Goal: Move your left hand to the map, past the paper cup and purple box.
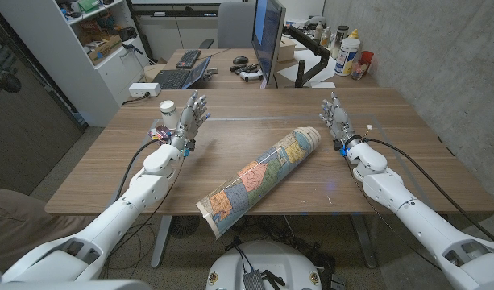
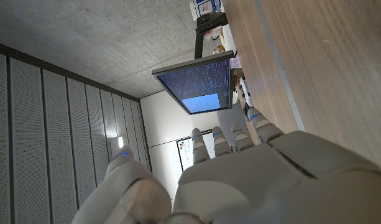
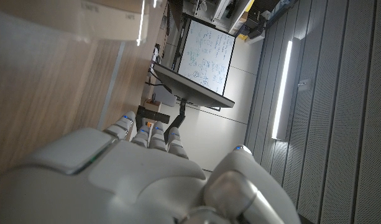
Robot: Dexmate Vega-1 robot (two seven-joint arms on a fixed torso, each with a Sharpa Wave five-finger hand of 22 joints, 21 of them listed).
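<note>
A rolled-up colourful map [image 1: 261, 179] lies diagonally across the middle of the wooden table [image 1: 408, 153]. My left hand [image 1: 190, 115] is raised above the table's left part, fingers spread and holding nothing. A white paper cup [image 1: 168, 110] stands right beside that hand on its left, and a bit of the purple box [image 1: 156, 133] peeks out below the cup, mostly hidden behind my wrist. The map lies about a hand's length to the right of my left hand. My right hand [image 1: 336, 115] stands open near the map's far end. The left hand's palm [image 2: 252, 180] and the right hand's palm [image 3: 128, 180] show in the wrist views.
Behind the table stands a second desk with a monitor [image 1: 267, 36], a laptop [image 1: 182, 76], a keyboard and bottles [image 1: 347, 52]. A shelf [image 1: 93, 32] stands at the back left. Cables run along both forearms.
</note>
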